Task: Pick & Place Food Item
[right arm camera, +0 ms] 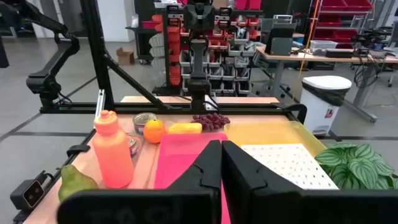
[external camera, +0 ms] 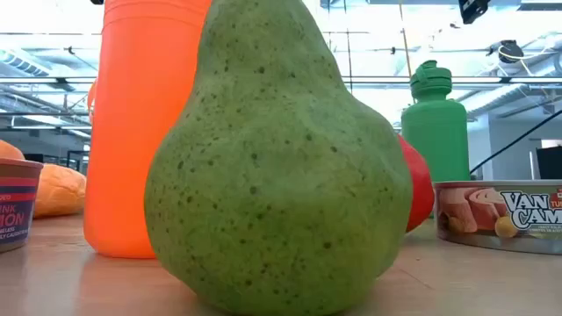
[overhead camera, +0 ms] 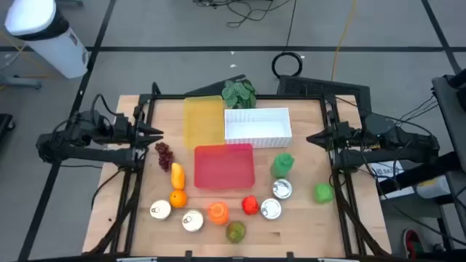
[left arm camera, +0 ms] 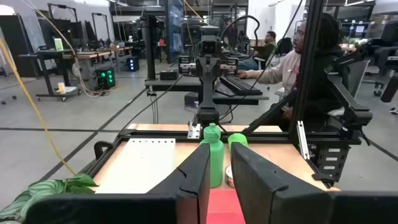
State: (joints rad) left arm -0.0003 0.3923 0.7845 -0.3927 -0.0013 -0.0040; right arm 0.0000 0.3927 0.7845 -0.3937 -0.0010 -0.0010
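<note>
My left fingers stand narrowly apart, empty; the right fingers are pressed together. Grapes lie just beside the left tips; I could scatter them.

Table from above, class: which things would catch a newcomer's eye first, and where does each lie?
The red tray stands out at the table's middle, with a yellow tray and a white perforated basket behind it. Along the front edge runs a colourful line of cans, an orange bottle and a green pear, which fills the low view. The left gripper and right gripper wait at the table's sides, holding nothing.
</note>
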